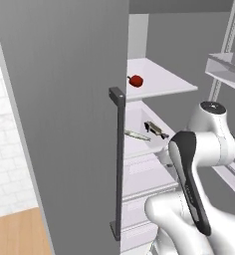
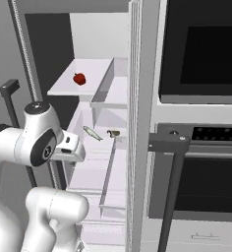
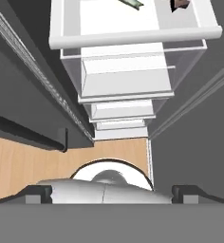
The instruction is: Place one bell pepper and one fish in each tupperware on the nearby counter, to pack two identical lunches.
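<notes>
A red bell pepper (image 1: 136, 80) (image 2: 79, 78) lies on the upper white shelf of the open fridge. On the shelf below lie a silvery fish (image 1: 137, 134) (image 2: 92, 133) and a darker fish (image 1: 156, 129) (image 2: 113, 133); both also peek in at the hand view's top edge, the silvery fish (image 3: 133, 3) left of the darker fish (image 3: 180, 4). My gripper (image 3: 112, 193) is open and empty, its fingertips (image 3: 38, 194) wide apart, aimed down past the fridge drawers, in front of and above the fish shelf. The tupperware is out of view. A strip of the floor (image 1: 15, 231) shows at lower left.
The grey fridge door (image 1: 64, 124) with its dark handle (image 1: 118, 164) stands open on the left. Clear fridge drawers (image 3: 128, 76) stack below the fish shelf. A black wall oven (image 2: 201, 49) stands to the right.
</notes>
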Controlling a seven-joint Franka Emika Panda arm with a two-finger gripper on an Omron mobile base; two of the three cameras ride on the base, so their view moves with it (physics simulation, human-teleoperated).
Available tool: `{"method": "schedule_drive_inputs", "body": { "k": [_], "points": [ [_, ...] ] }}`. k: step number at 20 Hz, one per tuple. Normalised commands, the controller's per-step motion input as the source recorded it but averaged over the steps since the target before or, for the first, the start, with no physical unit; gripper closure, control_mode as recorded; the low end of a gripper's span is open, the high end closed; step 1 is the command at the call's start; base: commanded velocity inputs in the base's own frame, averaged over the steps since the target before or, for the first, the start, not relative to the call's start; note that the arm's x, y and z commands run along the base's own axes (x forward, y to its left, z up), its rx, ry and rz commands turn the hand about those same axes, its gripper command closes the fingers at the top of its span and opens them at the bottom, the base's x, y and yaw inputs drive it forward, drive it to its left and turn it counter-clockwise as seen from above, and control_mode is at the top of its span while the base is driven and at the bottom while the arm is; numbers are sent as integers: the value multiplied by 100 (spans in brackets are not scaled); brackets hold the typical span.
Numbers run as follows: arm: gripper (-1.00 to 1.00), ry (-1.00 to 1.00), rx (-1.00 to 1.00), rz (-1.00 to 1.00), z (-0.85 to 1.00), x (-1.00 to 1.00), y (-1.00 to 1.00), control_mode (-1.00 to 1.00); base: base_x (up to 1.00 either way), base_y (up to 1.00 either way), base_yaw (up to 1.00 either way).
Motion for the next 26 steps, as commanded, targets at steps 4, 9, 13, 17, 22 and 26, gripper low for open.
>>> {"method": "schedule_drive_inputs", "body": {
  "k": [4, 9, 13, 17, 22, 26],
  "points": [
    [-100, -12, -7, 10, -14, 82, 2, -100, 0, 0, 0],
    [-100, -18, -13, 8, -28, 100, 2, -100, 0, 0, 0],
    [-100, -9, -5, 8, -30, 94, -2, -100, 0, 0, 0],
    [-100, 0, 0, 11, 0, 84, 0, -100, 0, 0, 0],
    [-100, 1, 0, 9, -8, 86, 1, -100, 0, 0, 0],
    [-100, 2, 0, 6, -18, 92, 5, -100, 0, 0, 0]
  ]
}}
